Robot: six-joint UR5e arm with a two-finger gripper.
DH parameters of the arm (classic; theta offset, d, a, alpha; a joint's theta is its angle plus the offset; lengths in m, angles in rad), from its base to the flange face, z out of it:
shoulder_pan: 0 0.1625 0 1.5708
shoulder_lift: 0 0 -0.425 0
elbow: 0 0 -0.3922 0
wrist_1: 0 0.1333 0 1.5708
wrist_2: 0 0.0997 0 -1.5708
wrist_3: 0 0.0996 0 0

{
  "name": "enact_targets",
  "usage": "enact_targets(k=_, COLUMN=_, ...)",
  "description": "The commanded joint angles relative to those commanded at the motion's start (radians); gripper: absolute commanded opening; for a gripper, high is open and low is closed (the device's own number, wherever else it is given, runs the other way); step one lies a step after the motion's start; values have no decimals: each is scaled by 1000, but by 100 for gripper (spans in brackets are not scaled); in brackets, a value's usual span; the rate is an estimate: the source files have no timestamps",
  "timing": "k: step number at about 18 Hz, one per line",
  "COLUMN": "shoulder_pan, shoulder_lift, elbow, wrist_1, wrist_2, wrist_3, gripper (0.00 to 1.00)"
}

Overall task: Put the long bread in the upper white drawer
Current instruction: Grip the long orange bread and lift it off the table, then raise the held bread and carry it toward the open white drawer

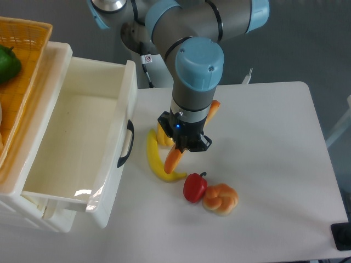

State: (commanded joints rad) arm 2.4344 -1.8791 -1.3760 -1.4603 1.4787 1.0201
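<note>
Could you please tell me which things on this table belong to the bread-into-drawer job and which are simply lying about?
Part of the job:
- long bread, at the gripper
- upper white drawer, pulled open

Lying about:
- banana
- red pepper
- knotted bun
- wicker basket with a green item

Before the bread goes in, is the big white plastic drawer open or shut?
Open: the big white plastic drawer is pulled out, its bare interior showing, black curved handle facing the table.
</note>
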Motion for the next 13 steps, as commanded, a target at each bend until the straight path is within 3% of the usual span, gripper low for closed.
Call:
enact_targets(k=10, shoulder_pan=34, shoulder_lift=14, elbow=17, wrist_1=-11, wrist_2=2, wrist_3=-3, gripper=0)
enact_targets(k=13, shoulder_pan=41, shoulder_lift=26, elbow=15, wrist_1=-70, wrist_2=2, wrist_3=-24, gripper=0)
